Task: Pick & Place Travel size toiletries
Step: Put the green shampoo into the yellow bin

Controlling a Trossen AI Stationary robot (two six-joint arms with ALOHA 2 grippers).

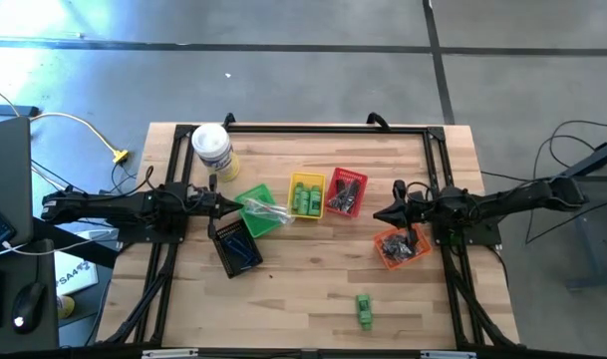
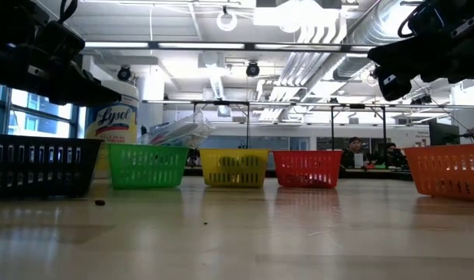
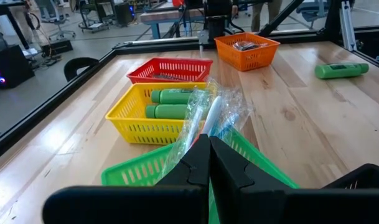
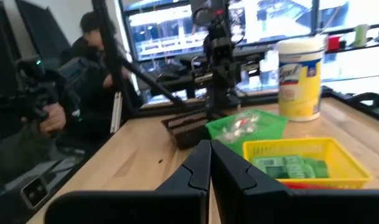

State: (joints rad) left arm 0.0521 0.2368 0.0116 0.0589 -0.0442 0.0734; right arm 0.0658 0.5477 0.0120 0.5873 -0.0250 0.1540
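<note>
One green mini bottle point(image 1: 364, 308) lies loose on the table point(image 1: 303, 289), well apart from the baskets. It appears light, rigid and smooth; grasp it across mid-body. Left gripper point(image 1: 221, 201) and right gripper point(image 1: 379, 215) are closed, holding nothing.

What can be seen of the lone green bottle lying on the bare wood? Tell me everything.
The small bright green plastic bottle lies on its side on the light wooden table, alone near the front edge, apart from the row of baskets and closest to the orange plastic basket. From the left wrist view it looks cylindrical with a darker label along its body. Nothing touches it but the tabletop; neither arm is near it.
</note>
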